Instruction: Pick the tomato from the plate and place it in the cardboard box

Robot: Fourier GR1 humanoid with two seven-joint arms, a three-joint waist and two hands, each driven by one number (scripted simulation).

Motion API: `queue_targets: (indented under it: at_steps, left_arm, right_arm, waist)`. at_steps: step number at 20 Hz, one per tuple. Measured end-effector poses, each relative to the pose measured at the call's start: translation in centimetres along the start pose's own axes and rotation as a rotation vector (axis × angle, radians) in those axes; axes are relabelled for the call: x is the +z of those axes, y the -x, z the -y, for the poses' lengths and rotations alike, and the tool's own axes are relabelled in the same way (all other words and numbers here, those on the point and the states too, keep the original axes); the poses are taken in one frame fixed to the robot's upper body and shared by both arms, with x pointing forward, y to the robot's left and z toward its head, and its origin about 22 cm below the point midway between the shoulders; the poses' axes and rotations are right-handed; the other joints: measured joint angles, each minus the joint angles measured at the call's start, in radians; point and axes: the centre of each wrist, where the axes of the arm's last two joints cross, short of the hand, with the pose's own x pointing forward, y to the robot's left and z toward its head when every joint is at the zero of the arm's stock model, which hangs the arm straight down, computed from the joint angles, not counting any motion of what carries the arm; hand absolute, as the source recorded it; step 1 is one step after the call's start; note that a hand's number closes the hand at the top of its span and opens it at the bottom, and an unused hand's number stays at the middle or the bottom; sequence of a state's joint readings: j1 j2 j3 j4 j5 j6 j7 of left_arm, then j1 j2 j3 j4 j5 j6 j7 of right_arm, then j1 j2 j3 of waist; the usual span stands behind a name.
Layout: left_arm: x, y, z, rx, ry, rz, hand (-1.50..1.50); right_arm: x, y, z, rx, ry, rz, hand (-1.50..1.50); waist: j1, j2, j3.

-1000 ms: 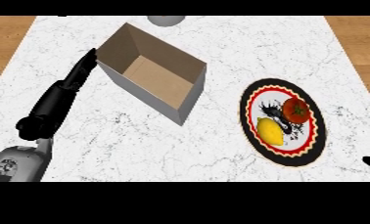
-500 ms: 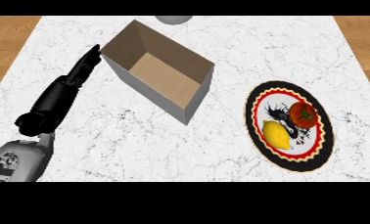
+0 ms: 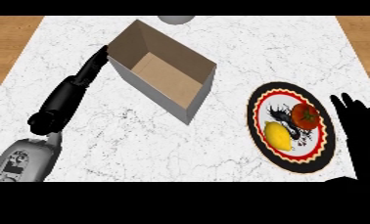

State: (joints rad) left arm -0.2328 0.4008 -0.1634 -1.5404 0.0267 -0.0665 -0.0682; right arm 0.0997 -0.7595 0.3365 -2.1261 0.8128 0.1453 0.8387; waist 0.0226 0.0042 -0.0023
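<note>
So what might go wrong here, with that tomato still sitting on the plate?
The lemon lies right beside the tomato on the plate, so the right hand, now at the plate's right edge, might nudge or grab the wrong fruit. The round tomato may roll away if bumped. The left hand rests against the box; a push there might shift the box before the drop.

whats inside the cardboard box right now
Nothing shows inside the cardboard box: only its bare brown floor and inner walls. The near wall hides a strip of floor. The tomato sits on the plate beside a lemon.
</note>
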Motion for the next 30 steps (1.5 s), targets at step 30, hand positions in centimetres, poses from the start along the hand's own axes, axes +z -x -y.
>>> queue_targets:
  at_steps: [30]
  left_arm:
    - [0.5, 0.5, -0.9, 0.004, -0.018, -0.009, 0.00]
  right_arm:
    - [-7.8, -4.6, -7.6, 0.111, -0.062, -0.163, -1.50]
  waist:
    - [-0.022, -0.004, 0.002]
